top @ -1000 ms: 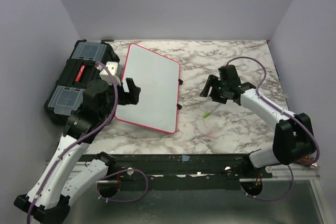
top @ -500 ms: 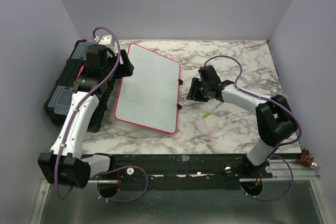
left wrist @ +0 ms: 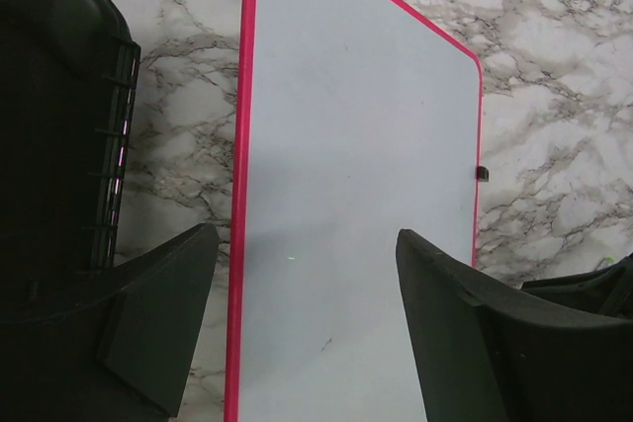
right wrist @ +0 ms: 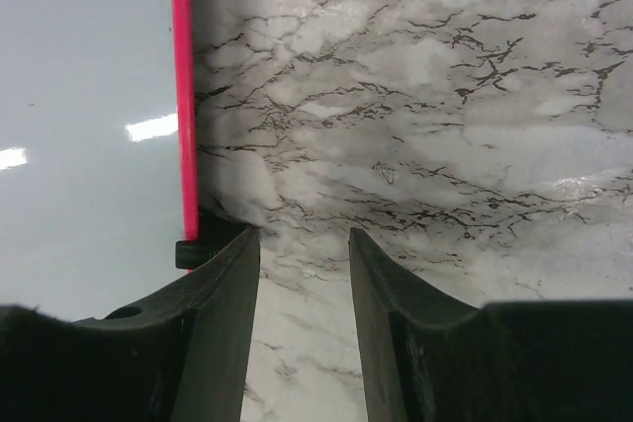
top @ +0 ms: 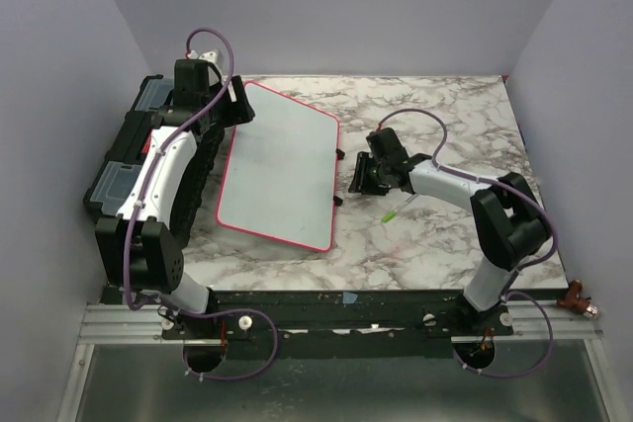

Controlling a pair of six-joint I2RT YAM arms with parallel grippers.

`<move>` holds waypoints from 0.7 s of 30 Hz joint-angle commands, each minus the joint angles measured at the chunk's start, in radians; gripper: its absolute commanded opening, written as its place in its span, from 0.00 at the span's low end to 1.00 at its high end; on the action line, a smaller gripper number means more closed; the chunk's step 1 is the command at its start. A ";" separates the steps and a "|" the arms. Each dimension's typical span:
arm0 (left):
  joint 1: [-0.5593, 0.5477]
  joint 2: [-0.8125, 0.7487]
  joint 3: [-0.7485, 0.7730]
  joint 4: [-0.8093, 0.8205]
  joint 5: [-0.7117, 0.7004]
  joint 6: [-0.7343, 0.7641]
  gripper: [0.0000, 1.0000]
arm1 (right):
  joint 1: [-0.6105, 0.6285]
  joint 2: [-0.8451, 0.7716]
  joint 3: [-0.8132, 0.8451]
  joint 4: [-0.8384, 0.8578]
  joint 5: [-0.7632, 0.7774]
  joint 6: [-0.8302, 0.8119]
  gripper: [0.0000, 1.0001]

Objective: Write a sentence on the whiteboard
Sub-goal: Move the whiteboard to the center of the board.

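The whiteboard (top: pixel 282 165), white with a red-pink rim, lies flat on the marble table. Its face is blank and the sentence is not in view. My left gripper (top: pixel 235 112) hovers over the board's far left corner. In the left wrist view it (left wrist: pixel 307 234) is open, straddling the board's (left wrist: pixel 366 145) left rim and holding nothing. My right gripper (top: pixel 357 177) sits just off the board's right edge. In the right wrist view it (right wrist: pixel 303 234) is open with a narrow gap over bare marble, the board (right wrist: pixel 89 96) to its left. A green marker (top: pixel 393 211) lies loose on the table.
A black toolbox (top: pixel 138 160) with clear lid compartments stands left of the board, under my left arm, and fills the left wrist view's left side (left wrist: pixel 49 145). A small black clip (right wrist: pixel 193 249) sticks out of the board's right rim. Grey walls enclose the table.
My left arm has reached from the board's left side to its far left corner. My right gripper has moved left to the board's right edge and narrowed its jaws. The marker stayed put.
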 commanded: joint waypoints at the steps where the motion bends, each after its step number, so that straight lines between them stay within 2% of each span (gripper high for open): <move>1: 0.026 0.056 0.062 -0.023 0.043 0.017 0.77 | 0.013 0.036 -0.001 0.019 0.034 -0.008 0.44; 9: 0.042 0.149 0.099 -0.037 0.077 0.021 0.83 | 0.028 0.074 0.004 0.038 0.024 -0.002 0.44; 21: 0.036 0.203 0.076 0.046 0.266 0.002 0.83 | 0.043 0.060 -0.007 0.007 0.044 -0.019 0.42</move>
